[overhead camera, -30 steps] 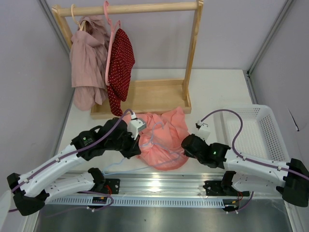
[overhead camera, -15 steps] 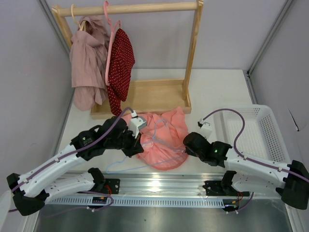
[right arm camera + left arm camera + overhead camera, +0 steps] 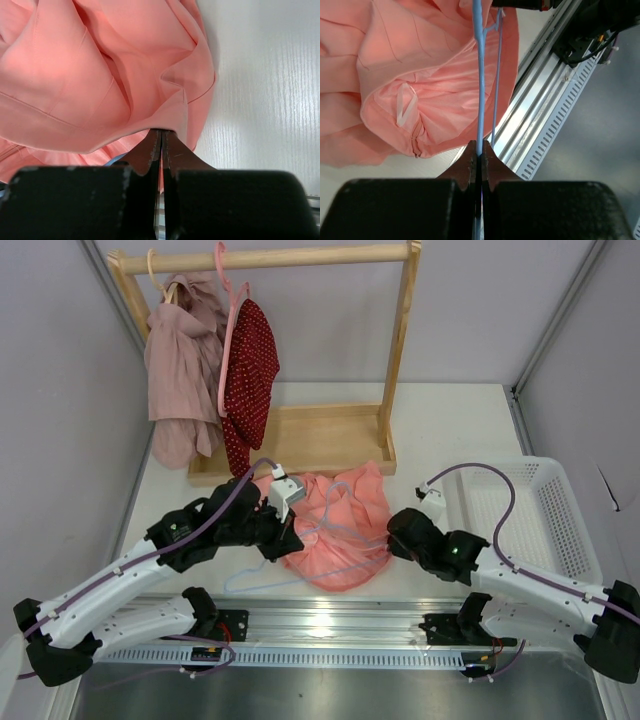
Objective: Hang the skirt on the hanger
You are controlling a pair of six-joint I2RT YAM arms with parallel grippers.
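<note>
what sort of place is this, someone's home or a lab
Most likely a robotics lab test cell, not a home: a left arm and right arm bolted to a metal rail at the table edge, plain grey panel walls, and a small wooden rack of clothes as props.

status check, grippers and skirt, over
Left gripper jaws shut on hanger wire. Right gripper jaws shut on skirt edge. Skirt bunched on table, hanger across it, not yet hung. Basket apart, right side.
</note>
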